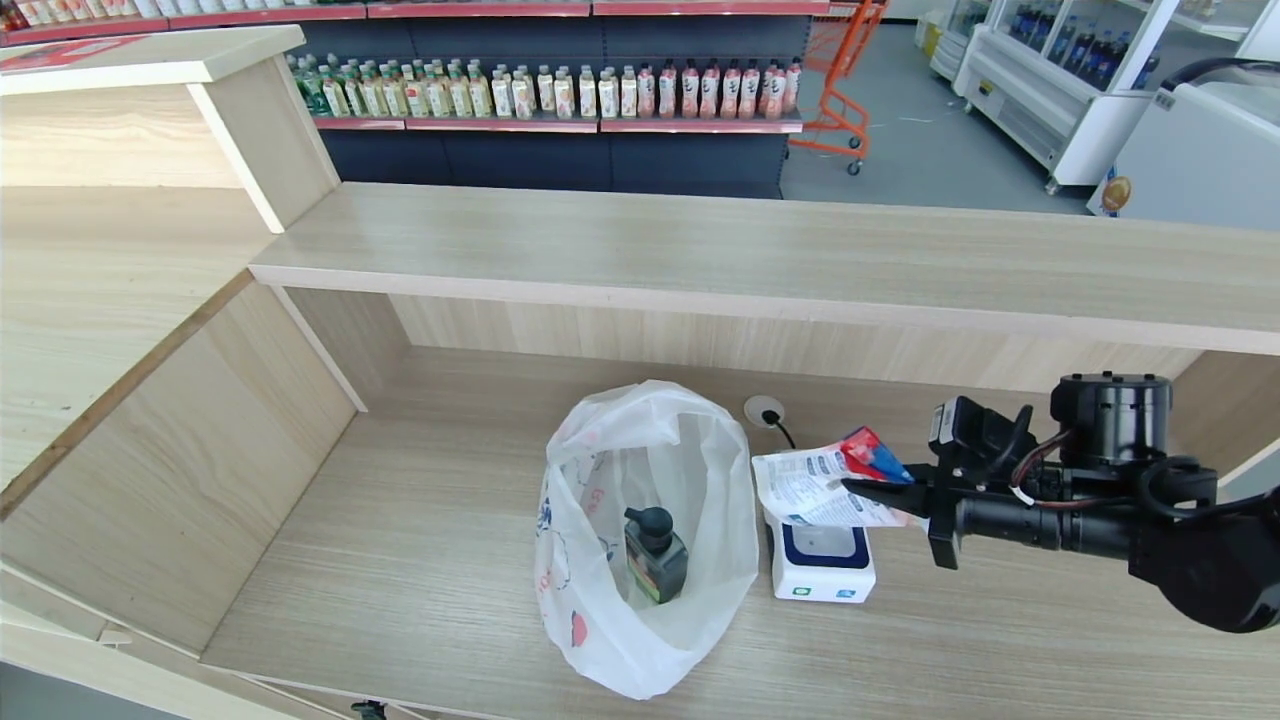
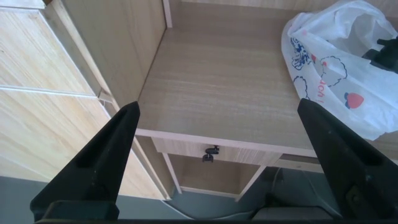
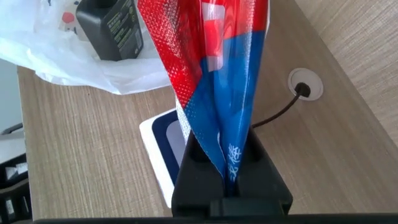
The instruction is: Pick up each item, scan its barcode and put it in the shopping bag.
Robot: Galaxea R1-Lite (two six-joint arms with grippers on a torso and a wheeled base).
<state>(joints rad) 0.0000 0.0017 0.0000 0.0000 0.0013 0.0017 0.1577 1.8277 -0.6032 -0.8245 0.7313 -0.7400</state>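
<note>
My right gripper (image 1: 868,487) is shut on a flat red, blue and white packet (image 1: 820,482), holding it just above the white barcode scanner (image 1: 823,565). In the right wrist view the packet (image 3: 211,81) rises from the pinched fingers over the scanner (image 3: 163,149). The white shopping bag (image 1: 640,530) stands open to the left of the scanner with a dark pump bottle (image 1: 655,555) inside. My left gripper (image 2: 221,162) is open, hanging off the counter's front edge, away from the bag (image 2: 339,59).
A cable runs from the scanner to a round grommet (image 1: 764,410) in the wooden counter (image 1: 400,540). A raised ledge (image 1: 760,255) runs behind, with wooden side walls at left. Store shelves with bottles stand beyond.
</note>
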